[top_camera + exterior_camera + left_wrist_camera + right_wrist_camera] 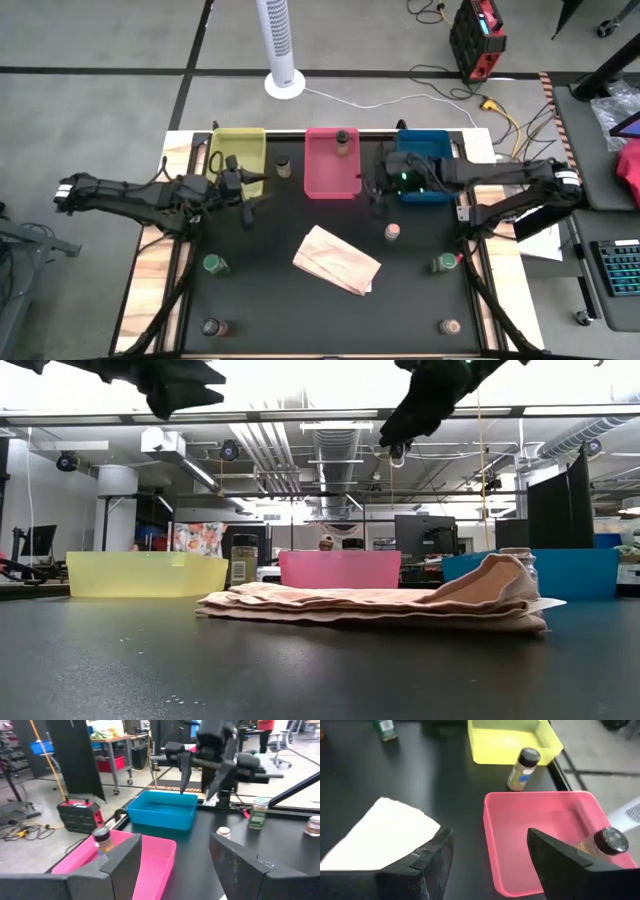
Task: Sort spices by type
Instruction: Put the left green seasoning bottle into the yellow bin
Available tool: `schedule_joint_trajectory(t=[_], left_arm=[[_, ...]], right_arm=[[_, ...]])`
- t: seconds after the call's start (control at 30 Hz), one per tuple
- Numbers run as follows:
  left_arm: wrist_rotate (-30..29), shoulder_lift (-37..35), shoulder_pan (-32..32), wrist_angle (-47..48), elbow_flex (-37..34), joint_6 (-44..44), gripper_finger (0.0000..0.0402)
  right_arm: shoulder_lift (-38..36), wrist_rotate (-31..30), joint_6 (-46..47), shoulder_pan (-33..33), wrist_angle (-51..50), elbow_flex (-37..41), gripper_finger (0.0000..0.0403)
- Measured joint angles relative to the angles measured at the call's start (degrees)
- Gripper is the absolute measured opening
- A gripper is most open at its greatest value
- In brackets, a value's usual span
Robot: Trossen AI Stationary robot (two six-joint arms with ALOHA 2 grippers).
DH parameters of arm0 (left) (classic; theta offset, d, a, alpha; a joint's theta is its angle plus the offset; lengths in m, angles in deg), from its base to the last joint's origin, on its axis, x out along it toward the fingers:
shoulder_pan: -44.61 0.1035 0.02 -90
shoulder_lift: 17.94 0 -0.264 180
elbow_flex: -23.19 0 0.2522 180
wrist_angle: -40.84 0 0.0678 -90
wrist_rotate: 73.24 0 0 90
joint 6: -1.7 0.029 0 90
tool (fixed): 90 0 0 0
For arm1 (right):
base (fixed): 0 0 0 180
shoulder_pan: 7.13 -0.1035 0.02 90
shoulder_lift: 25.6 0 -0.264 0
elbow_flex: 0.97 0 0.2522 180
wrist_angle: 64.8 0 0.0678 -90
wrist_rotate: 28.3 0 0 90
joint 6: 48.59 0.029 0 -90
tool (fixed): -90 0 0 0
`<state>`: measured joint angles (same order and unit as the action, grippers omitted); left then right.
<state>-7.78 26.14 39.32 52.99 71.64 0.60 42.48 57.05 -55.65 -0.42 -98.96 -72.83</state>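
Pink tray (pixel 318 180): holds one brown-filled spice jar (pixel 343 141), upright at its far end.
My right gripper (pixel 381 183): fingers apart, empty, between pink and blue tray (pixel 440 142).
Nearest loose jar (pixel 392 232): pale-capped, upright on tabletop (pixel 300 310), just nearward of me.
My left gripper (pixel 246 192): spread, empty, beside yellow tray (pixel 250 140).

Two dark jointed arms with white-banded bases and black wedge-shaped fingers (pixel 565 865).
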Motion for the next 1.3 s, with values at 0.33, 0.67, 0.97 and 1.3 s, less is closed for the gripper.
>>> schedule_joint_trajectory(t=[0.33, 0.67, 0.97, 1.3], left_arm=[[0.0, 7.3, -5.1, 19.7, 11.8, -12.0, 0.0217], [10.9, 18.8, -11.4, 67.4, 34.4, -43.8, 0.0217], [20.0, 25.9, -22.7, 74.4, 37.2, -41.8, 0.0217], [18.1, 27.8, -32.6, 74.6, 31.7, -48.6, 0.0217]], right_arm=[[-1.6, -1.9, 3.6, -6.4, 5.9, 8.2, 0.0223], [-1.3, -2.0, 5.6, -6.6, 6.5, 9.6, 0.0229], [0.3, -1.9, 6.0, -6.7, 9.2, 9.6, 0.0220], [0.4, -1.8, 7.5, -7.0, 10.5, 9.6, 0.0220]])
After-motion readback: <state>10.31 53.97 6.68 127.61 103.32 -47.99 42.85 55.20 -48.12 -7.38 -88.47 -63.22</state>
